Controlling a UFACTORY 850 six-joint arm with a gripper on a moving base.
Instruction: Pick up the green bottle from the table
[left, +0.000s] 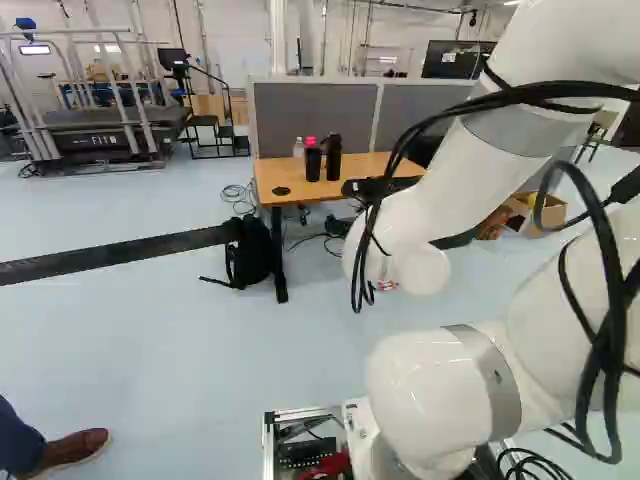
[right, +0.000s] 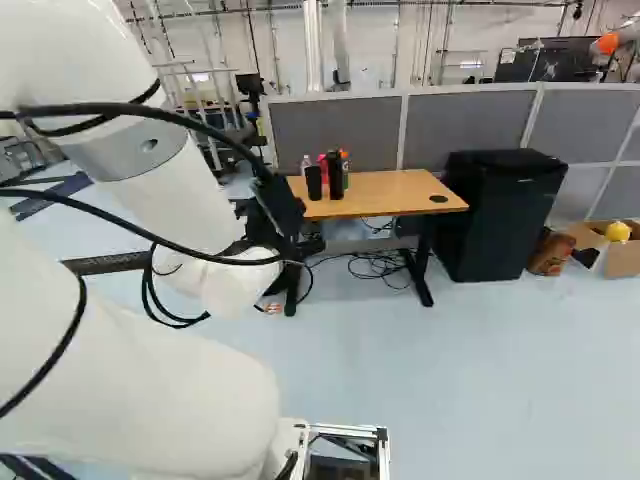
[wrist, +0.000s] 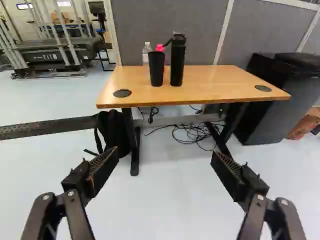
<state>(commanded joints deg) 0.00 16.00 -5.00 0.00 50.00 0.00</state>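
Obstruction is the likeliest fault: what I take for the green bottle (right: 346, 172), orange-capped, stands on the table (wrist: 210, 80) close behind the black flask (wrist: 177, 62) and near the black tumbler (wrist: 156, 70), so a straight reach could topple either. My arm (left: 470, 165) slants down and forward, short of the table; my gripper (wrist: 165, 155) is spread wide, grasping nothing

Far left, I observe a treadmill (left: 95, 145); across the far side, a grey partition (right: 335, 135). A black backpack (left: 250, 255) sits left of loose cables (wrist: 187, 142) on the floor. Right of these, I note a black cabinet (right: 500, 215) and a cardboard box (right: 625, 260) holding a yellow object (right: 618, 231). A clear bottle (wrist: 146, 51) stands behind a black cup (wrist: 156, 70).
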